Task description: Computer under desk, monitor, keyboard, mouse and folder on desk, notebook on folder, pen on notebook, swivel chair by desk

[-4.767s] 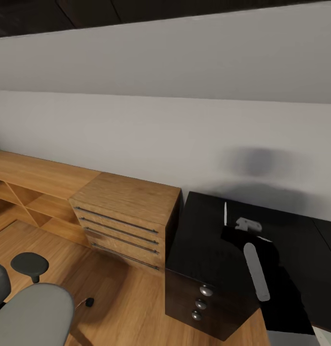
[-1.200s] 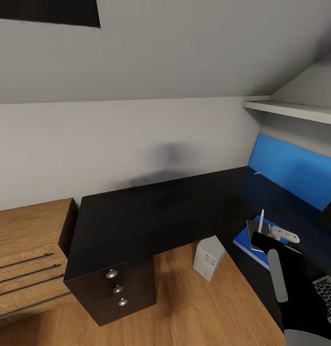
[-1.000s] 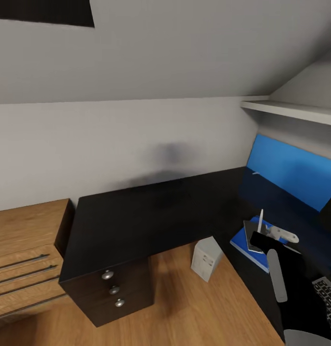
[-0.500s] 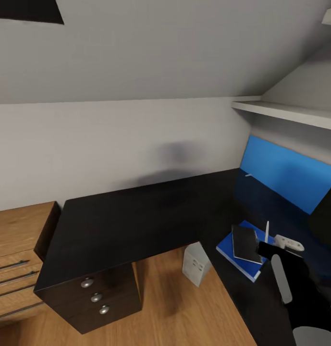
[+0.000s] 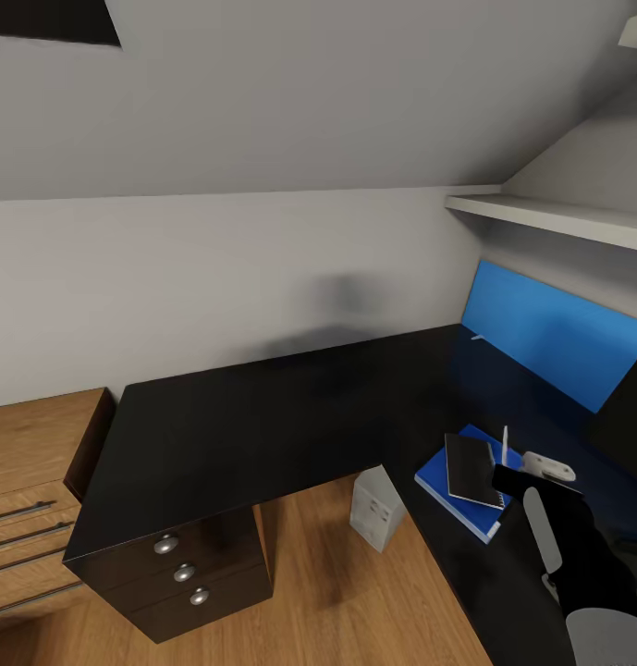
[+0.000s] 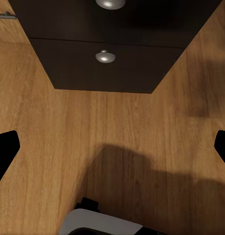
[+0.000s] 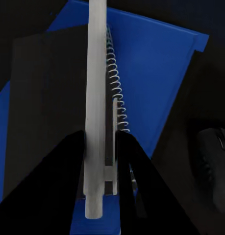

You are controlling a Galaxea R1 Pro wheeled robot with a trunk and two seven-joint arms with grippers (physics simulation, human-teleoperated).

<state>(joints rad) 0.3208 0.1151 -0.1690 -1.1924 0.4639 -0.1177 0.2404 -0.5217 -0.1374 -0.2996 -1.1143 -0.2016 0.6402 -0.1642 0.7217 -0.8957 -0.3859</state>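
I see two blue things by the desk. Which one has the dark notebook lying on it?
The folder, the small flat blue one lying on the desk; the notebook rests on it. The bigger blue panel stands upright against the wall, nothing on it.

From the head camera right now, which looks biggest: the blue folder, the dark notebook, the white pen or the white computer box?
1. The folder, clearly the widest patch, though the notebook covers part of it.
2. The notebook and the computer look about alike; the computer sits lower, half hidden by the desk, so I won't rank them.
3. The pen, a thin sliver.
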